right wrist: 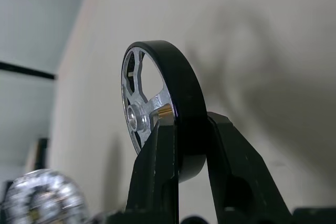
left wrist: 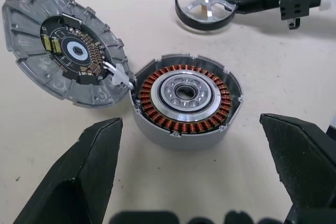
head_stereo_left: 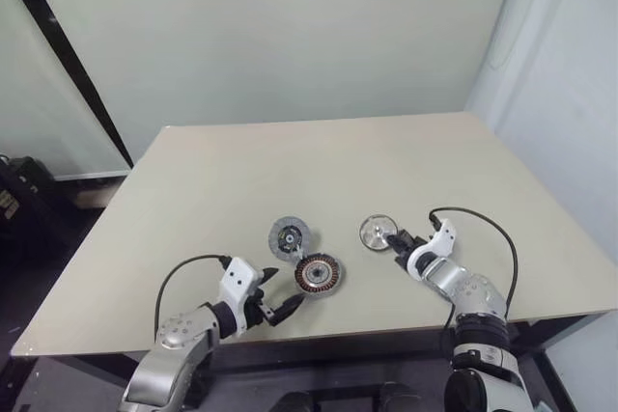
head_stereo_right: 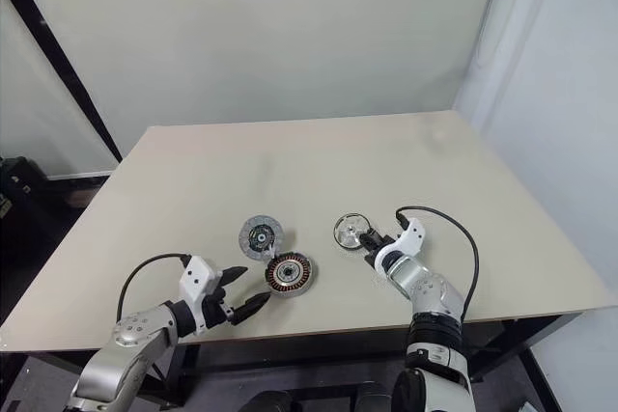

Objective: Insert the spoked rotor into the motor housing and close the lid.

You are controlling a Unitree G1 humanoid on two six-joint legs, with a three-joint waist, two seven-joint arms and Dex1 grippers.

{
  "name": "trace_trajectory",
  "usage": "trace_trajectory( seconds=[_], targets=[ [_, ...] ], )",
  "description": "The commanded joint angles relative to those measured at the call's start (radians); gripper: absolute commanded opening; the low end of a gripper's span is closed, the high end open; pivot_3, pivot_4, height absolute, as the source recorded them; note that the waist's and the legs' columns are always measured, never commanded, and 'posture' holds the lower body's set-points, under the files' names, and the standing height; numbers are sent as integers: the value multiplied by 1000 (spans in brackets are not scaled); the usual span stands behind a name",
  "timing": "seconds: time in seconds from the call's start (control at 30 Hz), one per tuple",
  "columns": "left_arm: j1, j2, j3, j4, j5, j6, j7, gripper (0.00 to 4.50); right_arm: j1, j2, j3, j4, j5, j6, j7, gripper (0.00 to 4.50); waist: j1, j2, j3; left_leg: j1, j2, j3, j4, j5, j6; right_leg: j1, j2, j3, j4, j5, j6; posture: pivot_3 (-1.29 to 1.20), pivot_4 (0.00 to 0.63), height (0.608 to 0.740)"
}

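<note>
The spoked rotor (head_stereo_left: 378, 232), a shiny wheel with a dark rim, is at the table's right of centre, and my right gripper (head_stereo_left: 394, 238) is shut on its rim. The right wrist view shows the rotor (right wrist: 157, 103) edge-on with a finger on each face. The motor housing (head_stereo_left: 318, 274) stands open-topped near the front edge, its copper windings (left wrist: 185, 95) showing. The grey lid (head_stereo_left: 289, 235) lies just behind it, tied to the housing by short wires, inner side up. My left gripper (head_stereo_left: 283, 291) is open just to the left of the housing, not touching it.
The beige table (head_stereo_left: 319, 161) stretches wide behind the parts. Its front edge runs just below both grippers. A dark pole leans at the far left, and black gear sits on the floor there.
</note>
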Motion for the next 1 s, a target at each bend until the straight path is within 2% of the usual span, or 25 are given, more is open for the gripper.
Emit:
trace_trajectory(
  seconds=[0.03, 0.23, 0.43, 1.0],
  targets=[
    [13, 6, 42, -12, -25, -22, -11, 4500, 1, 15, 24, -171, 120, 119, 12, 375, 1, 0, 0, 0, 0, 0, 0, 0, 0, 0, 0, 0, 0, 0, 0, 0, 0, 740],
    [44, 10, 67, -21, -41, -21, -25, 4500, 71, 44, 111, -341, 187, 297, -21, 375, 1, 0, 0, 0, 2, 0, 0, 0, 0, 0, 0, 0, 0, 0, 0, 0, 0, 740],
    [59, 18, 54, -23, -20, -35, -26, 4500, 140, 107, 204, -428, 191, 385, -48, 375, 1, 1, 0, -2, 2, 0, 1, 0, 0, -2, -1, 0, 0, 0, 0, 0, 0, 740],
    [44, 6, 23, -38, -12, -33, -16, 4500, 164, 142, 348, -331, 102, 319, -50, 375, 1, 0, 0, -2, 2, 1, 1, -1, -1, -3, -1, -1, -1, 0, 0, 0, 0, 740]
  ],
)
